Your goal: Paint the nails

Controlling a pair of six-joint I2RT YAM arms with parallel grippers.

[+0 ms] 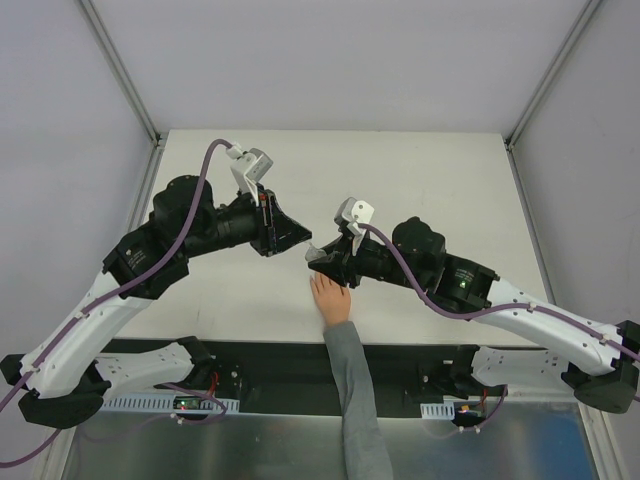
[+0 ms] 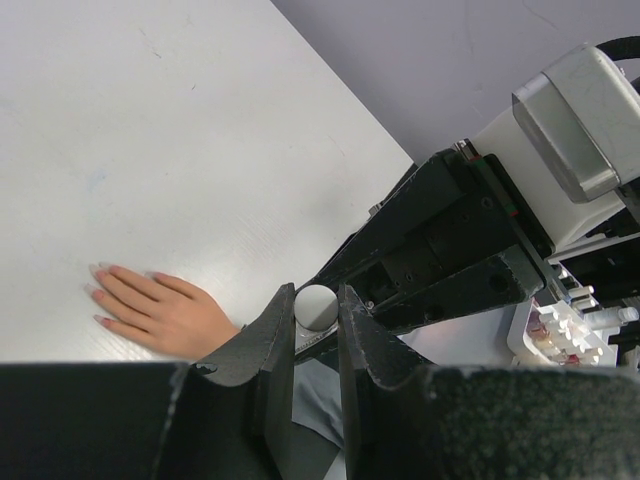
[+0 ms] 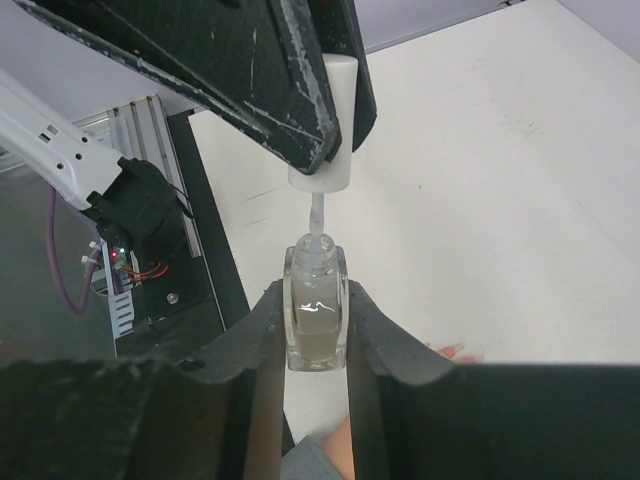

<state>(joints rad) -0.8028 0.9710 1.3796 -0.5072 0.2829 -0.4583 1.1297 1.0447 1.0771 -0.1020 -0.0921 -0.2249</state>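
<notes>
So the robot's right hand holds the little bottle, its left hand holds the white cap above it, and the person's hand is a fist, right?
Not a fist. The left wrist view shows the person's hand lying flat on the table, fingers straight and slightly apart. The rest holds: the right hand grips the little bottle, the left hand the white cap above it.

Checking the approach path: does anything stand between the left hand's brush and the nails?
Only the bottle, held by the right hand: the left hand's brush sits in its neck. Once lifted out, nothing visible lies between it and the nails, just table.
</notes>
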